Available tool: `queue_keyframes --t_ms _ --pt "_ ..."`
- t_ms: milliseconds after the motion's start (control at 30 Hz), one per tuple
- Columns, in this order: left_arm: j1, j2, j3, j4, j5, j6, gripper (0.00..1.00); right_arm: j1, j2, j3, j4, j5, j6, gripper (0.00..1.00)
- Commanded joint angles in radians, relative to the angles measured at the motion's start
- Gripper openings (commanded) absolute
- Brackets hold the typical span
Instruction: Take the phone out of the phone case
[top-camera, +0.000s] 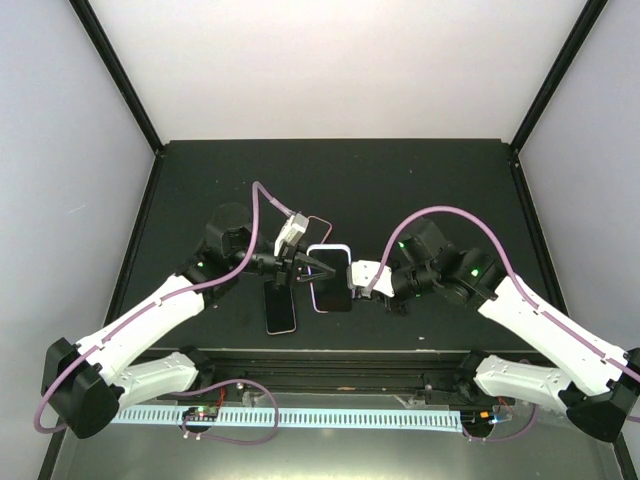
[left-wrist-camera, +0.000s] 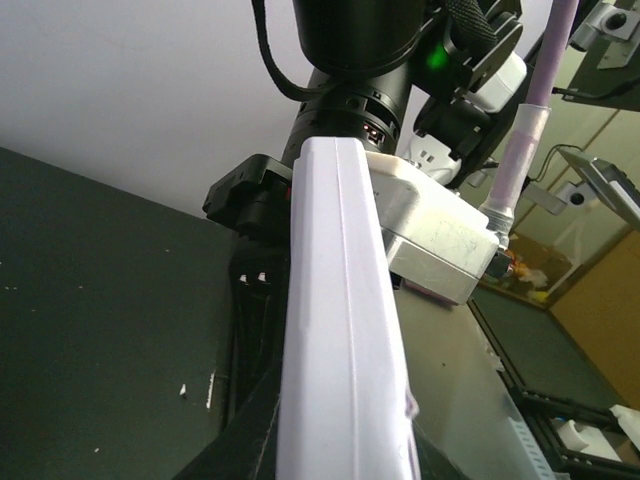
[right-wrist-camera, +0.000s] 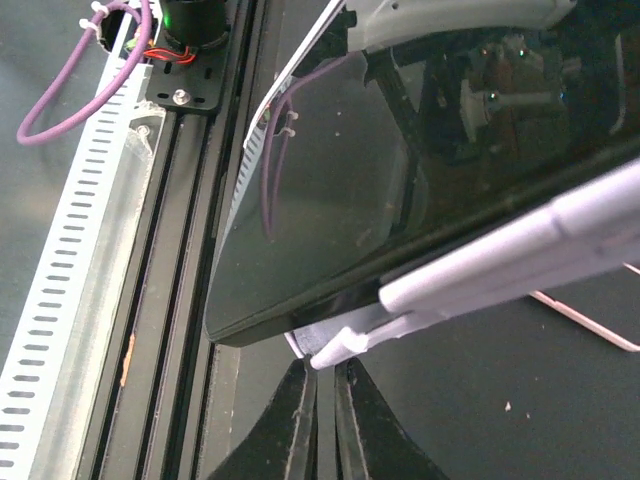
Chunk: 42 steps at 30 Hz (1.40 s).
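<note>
The phone (top-camera: 332, 285), with a black screen, sits in a lavender case (top-camera: 330, 250) held above the dark table between both grippers. My left gripper (top-camera: 312, 268) is shut on the case's left long edge; the case (left-wrist-camera: 340, 330) fills the left wrist view, with my black fingers (left-wrist-camera: 240, 440) either side at the bottom. My right gripper (top-camera: 352, 290) pinches the case's lower corner. In the right wrist view my gripper (right-wrist-camera: 325, 365) is almost closed on the case lip (right-wrist-camera: 375, 335), and the phone (right-wrist-camera: 330, 170) has lifted out of the case (right-wrist-camera: 520, 250) at that corner.
A second dark phone (top-camera: 282, 308) lies flat on the table just left of the held one. A pink-rimmed clear case (top-camera: 320, 226) lies behind it, and its edge shows in the right wrist view (right-wrist-camera: 590, 315). A metal rail and white slotted cable duct (top-camera: 290, 415) run along the near edge.
</note>
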Motion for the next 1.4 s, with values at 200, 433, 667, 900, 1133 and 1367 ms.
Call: queue_keyframes --t_ms 200,433,667,900,1133,1367 --pt "-0.047 -0.038 0.067 -0.013 0.140 0.018 0.02 -0.012 -0.002 -0.002 0.243 0.085 0.198 0.12" --pt "-0.045 -0.048 0.065 -0.003 0.127 0.012 0.02 -0.021 0.022 0.016 0.343 0.171 0.327 0.20" --pt "-0.045 -0.050 0.060 0.023 0.136 -0.009 0.02 -0.036 0.066 0.045 0.411 0.223 0.399 0.29" --pt "-0.044 -0.052 0.057 0.033 0.124 -0.013 0.02 -0.049 0.096 0.092 0.374 0.013 0.429 0.39" --pt "-0.036 -0.050 0.038 0.099 0.114 -0.057 0.02 -0.050 0.126 0.117 0.364 -0.151 0.474 0.47" --pt "-0.010 -0.060 0.017 0.148 0.071 -0.088 0.01 -0.050 0.142 0.150 0.385 -0.274 0.534 0.48"
